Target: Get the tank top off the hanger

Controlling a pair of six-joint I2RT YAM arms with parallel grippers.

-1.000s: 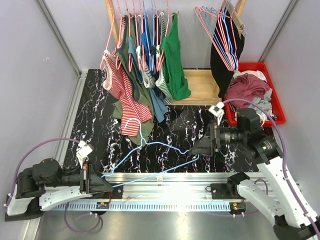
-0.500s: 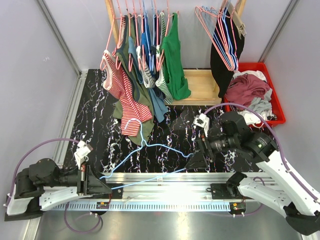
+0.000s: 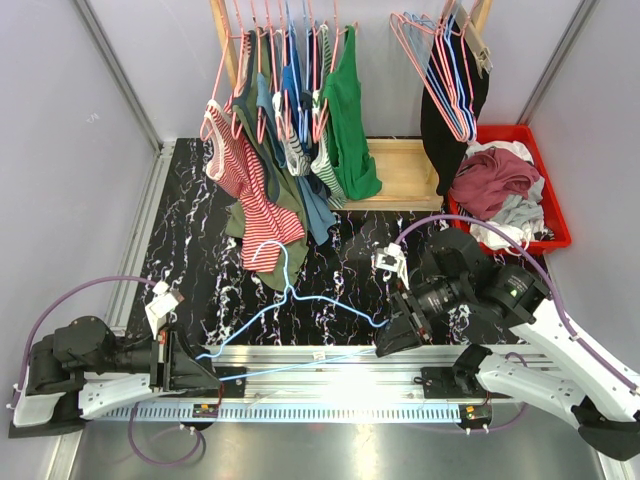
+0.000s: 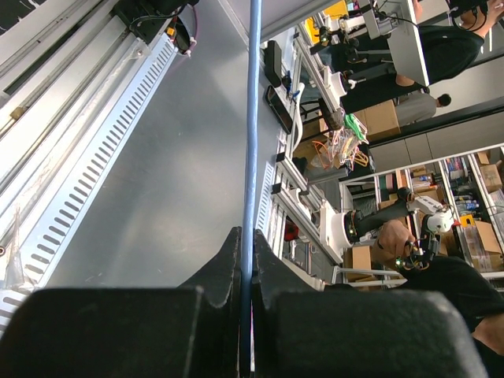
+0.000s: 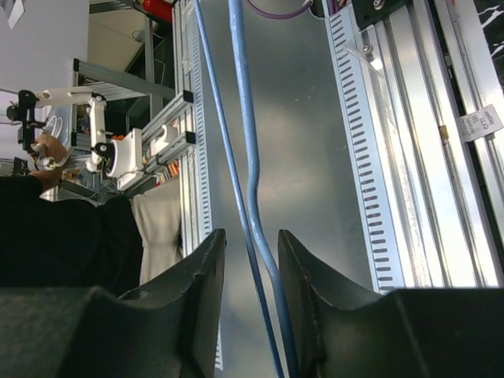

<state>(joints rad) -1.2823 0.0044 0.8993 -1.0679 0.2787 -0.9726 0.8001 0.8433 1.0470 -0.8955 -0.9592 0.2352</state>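
Note:
A bare blue wire hanger (image 3: 322, 297) is held well above the marble table, its hook (image 3: 268, 244) by a red-and-white striped tank top (image 3: 250, 190) that hangs from the rack. No garment is on the blue hanger. My left gripper (image 3: 205, 367) is shut on the hanger's left end; in the left wrist view the blue wire (image 4: 253, 118) runs straight out from between the closed fingers (image 4: 246, 236). My right gripper (image 3: 386, 344) is at the hanger's right end. In the right wrist view its jaws (image 5: 250, 236) stand partly apart around two blue wire strands (image 5: 240, 118), with a gap on the left side.
A wooden rack (image 3: 400, 170) at the back holds several garments on pink hangers and a bunch of bare hangers (image 3: 445, 70). A red bin (image 3: 545, 185) with clothes sits at the back right. An aluminium rail (image 3: 330, 365) runs along the near edge.
My right gripper has swung down and left to the hanger's right end and its jaws have narrowed around the wire. The left arm drew back slightly, still gripping.

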